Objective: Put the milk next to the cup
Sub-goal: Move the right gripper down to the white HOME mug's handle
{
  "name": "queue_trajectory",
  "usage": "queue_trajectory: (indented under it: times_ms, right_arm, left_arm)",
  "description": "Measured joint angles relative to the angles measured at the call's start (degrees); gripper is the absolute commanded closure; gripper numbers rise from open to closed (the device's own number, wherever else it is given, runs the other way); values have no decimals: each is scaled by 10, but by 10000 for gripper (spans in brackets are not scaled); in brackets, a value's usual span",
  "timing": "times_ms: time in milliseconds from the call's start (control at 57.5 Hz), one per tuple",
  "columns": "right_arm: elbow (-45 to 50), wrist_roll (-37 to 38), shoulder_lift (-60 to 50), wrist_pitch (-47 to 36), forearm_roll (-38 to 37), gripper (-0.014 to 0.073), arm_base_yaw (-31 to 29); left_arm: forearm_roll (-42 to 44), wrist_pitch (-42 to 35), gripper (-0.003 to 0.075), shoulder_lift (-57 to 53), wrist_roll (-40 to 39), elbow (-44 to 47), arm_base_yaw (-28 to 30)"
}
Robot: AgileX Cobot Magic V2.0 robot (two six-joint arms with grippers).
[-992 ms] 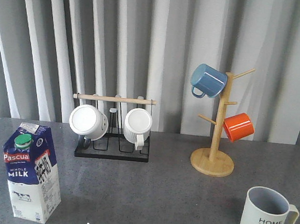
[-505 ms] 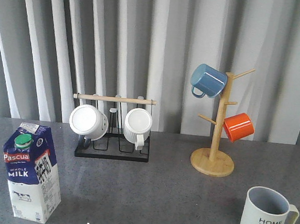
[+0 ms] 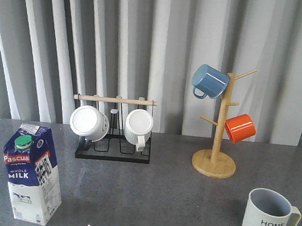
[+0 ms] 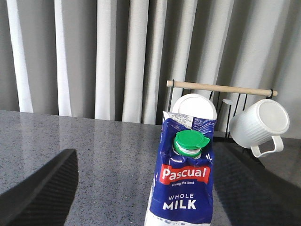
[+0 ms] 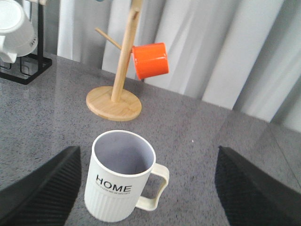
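The milk is a blue-and-white carton with a green cap, standing upright at the front left of the grey table. The cup, a ribbed pale mug marked "HOME", stands at the front right, far from the milk. Only a bit of my right gripper shows in the front view, at the right edge. In the left wrist view my left gripper is open, with the milk standing ahead between its fingers, not gripped. In the right wrist view my right gripper is open wide, with the cup between its fingers, handle toward the other finger.
A black wire rack with a wooden rod holds two plain white mugs at the back left. A wooden mug tree at the back right carries a blue mug and an orange mug. Grey curtains hang behind the table.
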Motion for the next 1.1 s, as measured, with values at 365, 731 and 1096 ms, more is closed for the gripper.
queue_trajectory:
  times_ms: [365, 731, 1096]
  right_arm:
    - [147, -49, 111, -293, 106, 30, 0]
    - [119, 95, 264, -354, 43, 30, -97]
    - [70, 224, 373, -382, -128, 30, -169]
  left_arm:
    - [0, 0, 150, 0, 0, 0, 0]
    - [0, 0, 150, 0, 0, 0, 0]
    - [0, 0, 150, 0, 0, 0, 0]
